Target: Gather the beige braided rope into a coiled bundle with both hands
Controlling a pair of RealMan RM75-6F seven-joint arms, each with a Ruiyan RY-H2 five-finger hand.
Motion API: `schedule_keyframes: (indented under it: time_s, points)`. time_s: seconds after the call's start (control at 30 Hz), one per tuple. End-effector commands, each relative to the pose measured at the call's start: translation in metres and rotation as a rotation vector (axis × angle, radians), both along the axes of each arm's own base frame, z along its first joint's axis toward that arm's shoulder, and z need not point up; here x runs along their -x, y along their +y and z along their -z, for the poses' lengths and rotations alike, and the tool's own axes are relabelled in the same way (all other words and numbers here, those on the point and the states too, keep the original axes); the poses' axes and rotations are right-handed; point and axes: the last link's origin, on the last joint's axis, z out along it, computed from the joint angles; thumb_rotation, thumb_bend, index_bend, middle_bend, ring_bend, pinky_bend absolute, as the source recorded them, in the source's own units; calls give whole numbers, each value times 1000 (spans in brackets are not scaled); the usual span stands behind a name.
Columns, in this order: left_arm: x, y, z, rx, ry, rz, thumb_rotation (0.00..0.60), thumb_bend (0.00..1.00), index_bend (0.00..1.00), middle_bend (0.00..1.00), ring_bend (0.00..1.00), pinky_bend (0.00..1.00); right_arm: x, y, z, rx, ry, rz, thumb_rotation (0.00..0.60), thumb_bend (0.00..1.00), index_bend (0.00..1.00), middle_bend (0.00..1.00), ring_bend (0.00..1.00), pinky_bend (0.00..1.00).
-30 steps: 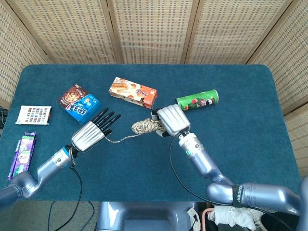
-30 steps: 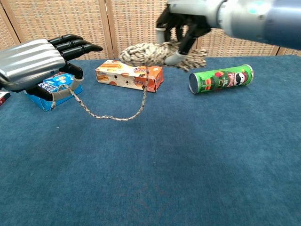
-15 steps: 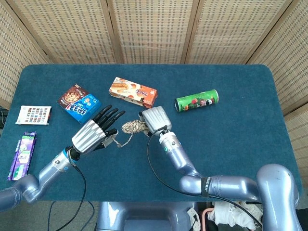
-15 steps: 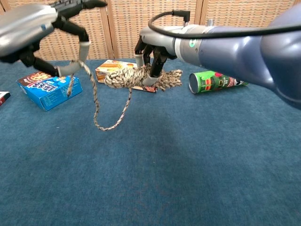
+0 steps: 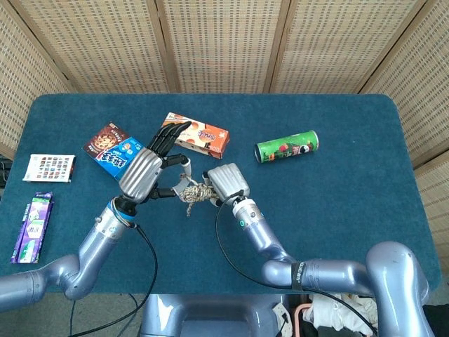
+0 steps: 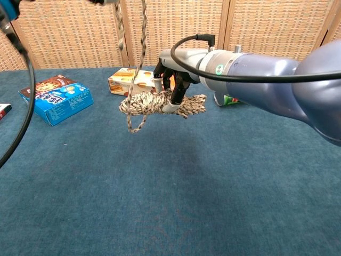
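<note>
The beige braided rope (image 5: pixel 197 192) is mostly a thick coiled bundle (image 6: pixel 160 104) held above the blue table (image 5: pixel 337 210). My right hand (image 5: pixel 226 184) grips that bundle from above, fingers wrapped around its middle (image 6: pixel 173 85). A loose strand (image 6: pixel 141 48) rises from the bundle past the top of the chest view, and a short loop (image 6: pixel 134 124) hangs below. My left hand (image 5: pixel 145 172) is raised just left of the bundle and pinches the strand between thumb and fingers, with its other fingers stretched toward the orange box. The chest view shows only bits of the left hand itself, at its top edge.
A blue cookie box (image 5: pixel 116 149) lies at the left and an orange snack box (image 5: pixel 195 133) sits behind the hands. A green chip can (image 5: pixel 286 146) lies on its side to the right. A white card (image 5: pixel 49 167) and a purple pack (image 5: pixel 31 225) sit near the left edge.
My left hand rose and swung in toward the right hand, lifting the free strand until it runs nearly vertical. The long slack loop shrank to a short one. The right hand sank and shifted a little sideways.
</note>
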Motion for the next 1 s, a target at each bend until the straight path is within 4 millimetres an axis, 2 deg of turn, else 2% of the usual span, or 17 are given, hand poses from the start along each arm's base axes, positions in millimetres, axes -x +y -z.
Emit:
schedule_keyframes:
  time_s: [0.03,0.33,0.5,0.77,1.0]
  points:
    - [-19,12,1,72,-128,-67,600,504,815,0,0,0,4,3,4,-22,11,-21,600,704,648,757,571,966]
    - [-31,43,11,146,-265,-198,600,510,815,0,0,0,6,13,13,-80,13,-97,600,703,648,757,572,974]
    - [-35,52,17,192,-347,-256,600,511,816,0,0,0,5,16,16,-79,9,-127,600,704,648,759,571,977]
    - [-36,50,18,217,-419,-288,600,516,822,0,0,0,6,14,13,-71,-14,-87,600,706,650,763,572,980]
    - [-50,45,16,289,-559,-339,600,536,827,0,0,0,7,15,18,-44,26,-89,600,706,654,771,578,980]
